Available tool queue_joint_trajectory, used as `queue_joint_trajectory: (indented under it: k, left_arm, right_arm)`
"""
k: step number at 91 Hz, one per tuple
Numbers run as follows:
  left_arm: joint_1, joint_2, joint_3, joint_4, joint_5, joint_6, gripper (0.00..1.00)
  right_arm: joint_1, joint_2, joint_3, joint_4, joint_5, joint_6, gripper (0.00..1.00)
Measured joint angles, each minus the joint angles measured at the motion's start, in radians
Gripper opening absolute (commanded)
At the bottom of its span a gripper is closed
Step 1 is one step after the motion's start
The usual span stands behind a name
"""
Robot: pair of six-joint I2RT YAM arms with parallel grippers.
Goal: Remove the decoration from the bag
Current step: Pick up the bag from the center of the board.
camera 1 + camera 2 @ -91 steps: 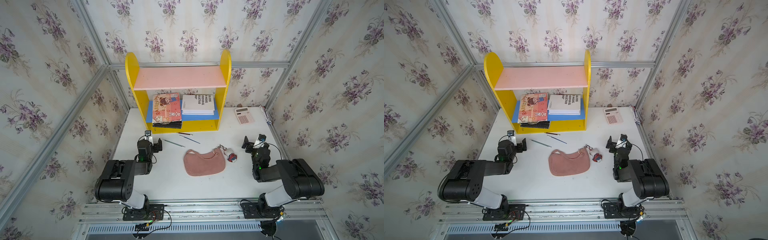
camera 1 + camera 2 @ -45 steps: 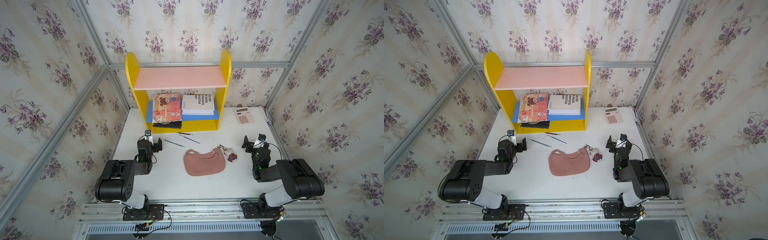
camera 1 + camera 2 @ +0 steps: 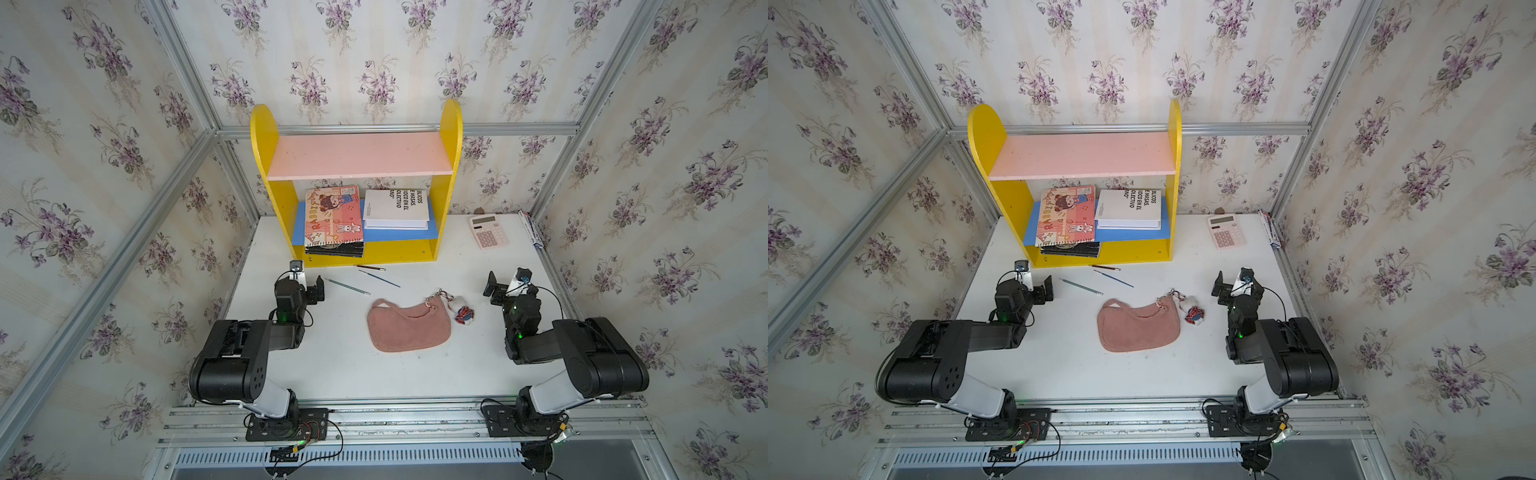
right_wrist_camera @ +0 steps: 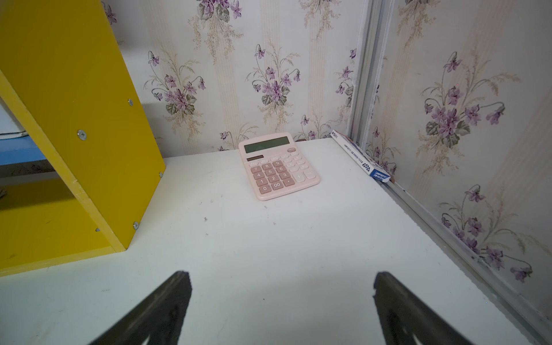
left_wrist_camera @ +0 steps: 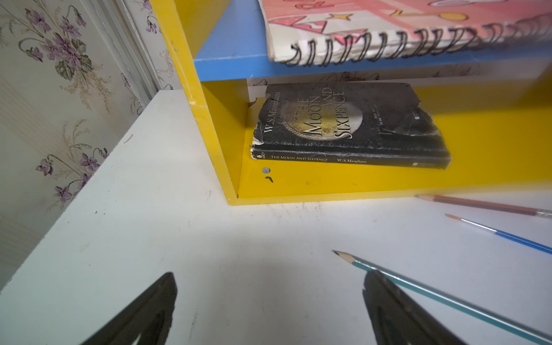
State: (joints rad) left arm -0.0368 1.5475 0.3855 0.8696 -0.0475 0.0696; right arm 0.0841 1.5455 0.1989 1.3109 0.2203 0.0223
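The dusty-pink bag (image 3: 409, 330) (image 3: 1140, 330) lies flat in the middle of the white table in both top views. The decoration (image 3: 462, 312) (image 3: 1195, 312), a small plush with a white head and a red-and-blue body, lies just right of the bag's upper right corner, joined to it by a short metal clasp (image 3: 441, 296). My left gripper (image 3: 308, 284) (image 5: 268, 274) rests open at the table's left, far from the bag. My right gripper (image 3: 507, 284) (image 4: 280, 274) rests open, right of the decoration and apart from it. Neither wrist view shows the bag or the decoration.
A yellow shelf (image 3: 451, 166) with books stands at the back. A teal pencil (image 3: 347, 286) (image 5: 448, 298), a blue brush (image 3: 380, 279) and a brown pencil (image 3: 369, 268) lie before it. A pink calculator (image 3: 489, 231) (image 4: 277, 165) and a thin box (image 3: 531, 227) sit back right.
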Motion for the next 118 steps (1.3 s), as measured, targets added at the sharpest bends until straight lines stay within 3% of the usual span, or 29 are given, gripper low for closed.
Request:
queue_joint_trajectory:
  k: [33,51,63,73,81,89,93,105,118]
  left_arm:
    - [0.000,-0.009,0.004,-0.011,-0.004,0.000,1.00]
    - [-0.030,-0.179,0.021,-0.100,-0.020,0.018,1.00]
    - [-0.080,-0.304,0.006,-0.180,-0.125,0.016,1.00]
    - [-0.099,-0.418,0.067,-0.336,-0.259,-0.051,1.00]
    - [-0.101,-0.474,0.179,-0.517,-0.353,-0.151,1.00]
    - [-0.098,-0.494,0.303,-0.716,-0.382,-0.293,0.98]
    - [-0.088,-0.497,0.345,-0.796,-0.366,-0.355,0.92]
    - [-0.058,-0.474,0.443,-1.015,-0.254,-0.427,0.85]
    - [-0.060,-0.468,0.517,-1.152,-0.134,-0.430,0.81]
  right_arm:
    - [-0.001,0.000,0.000,0.000,0.014,0.004,1.00]
    - [-0.001,-0.171,0.030,-0.120,0.066,0.013,1.00]
    - [0.010,-0.294,0.092,-0.298,0.151,0.076,1.00]
    - [0.023,-0.389,0.266,-0.632,0.215,0.217,1.00]
    - [0.021,-0.427,0.423,-0.861,0.176,0.333,0.99]
    - [-0.024,-0.462,0.481,-1.003,0.021,0.423,0.76]
    - [-0.045,-0.480,0.481,-1.054,-0.054,0.462,0.71]
    - [-0.051,-0.431,0.578,-1.251,-0.230,0.525,0.68]
    - [-0.054,-0.409,0.620,-1.398,-0.299,0.527,0.68]
